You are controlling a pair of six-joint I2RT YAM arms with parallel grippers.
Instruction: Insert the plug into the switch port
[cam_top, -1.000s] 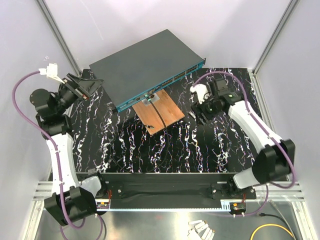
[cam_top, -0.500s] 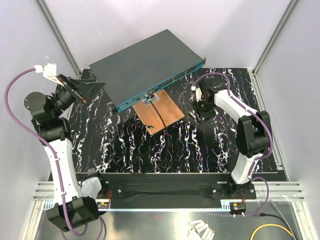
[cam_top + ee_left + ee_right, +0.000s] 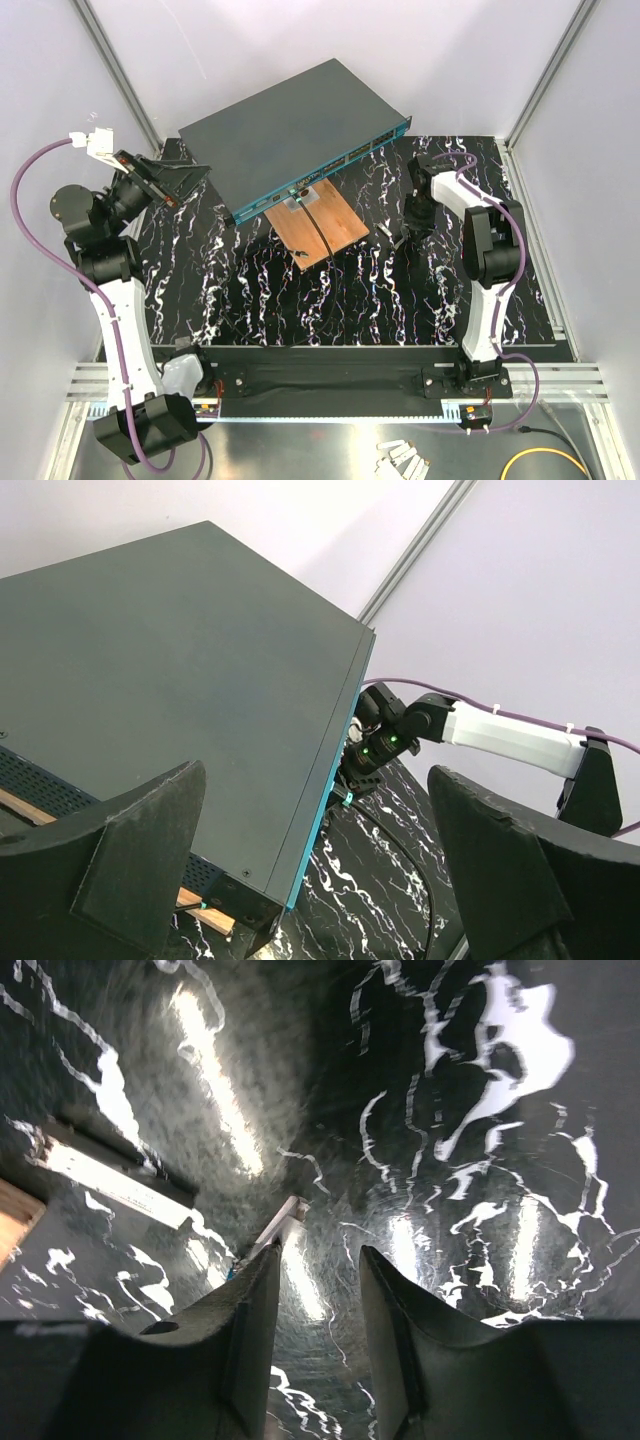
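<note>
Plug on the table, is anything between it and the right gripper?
No, nothing visible. The plug lies on the table just ahead of the right gripper, close to one fingertip, with the jaws apart.

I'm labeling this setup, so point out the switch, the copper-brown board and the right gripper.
switch (image 3: 290, 130): top view, middle of its dark grey top.
copper-brown board (image 3: 345, 228): top view, its bare right half.
right gripper (image 3: 320, 1260): right wrist view, midway between its fingertips.

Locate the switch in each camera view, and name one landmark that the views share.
Top external: switch at upper centre, set at an angle.
Left wrist: switch fills left and centre.
Right wrist: not in it.
Shared landmark: the black marbled table.
</note>
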